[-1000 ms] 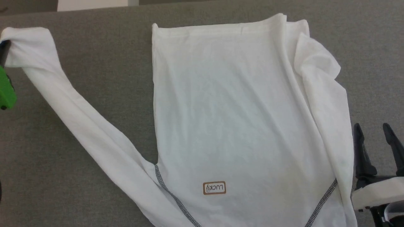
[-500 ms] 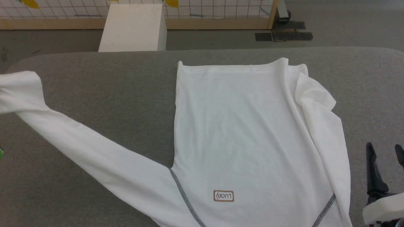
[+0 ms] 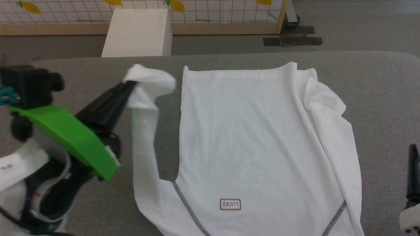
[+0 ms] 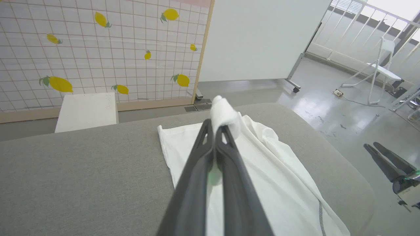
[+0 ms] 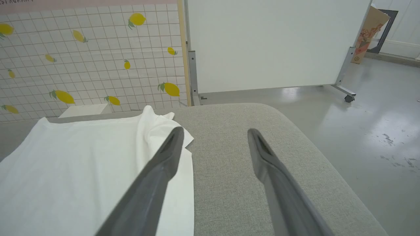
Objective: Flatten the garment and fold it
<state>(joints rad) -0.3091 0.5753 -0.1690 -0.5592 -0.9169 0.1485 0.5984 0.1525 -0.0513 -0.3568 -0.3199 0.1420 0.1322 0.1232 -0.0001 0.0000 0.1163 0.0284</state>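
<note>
Clamping the left gripper [image 3: 130, 86] on the cuff [image 3: 149, 82] of the garment [image 3: 249, 137], fingers pressed together, white cloth bunching over the tips. Holding that cuff lifted near the far left corner of the shirt body, the sleeve running back alongside the body's edge with a strip of grey desk [image 3: 82, 70] between. Lying spread on the desk otherwise, "LUCKY" patch [image 3: 230, 204] at the near end, other sleeve folding inward and rumpling along the right side. Holding the right gripper [image 5: 215, 132] with fingers wide apart, gripping nothing, just beside the garment's right edge, probably hovering clear of the desk.
</note>
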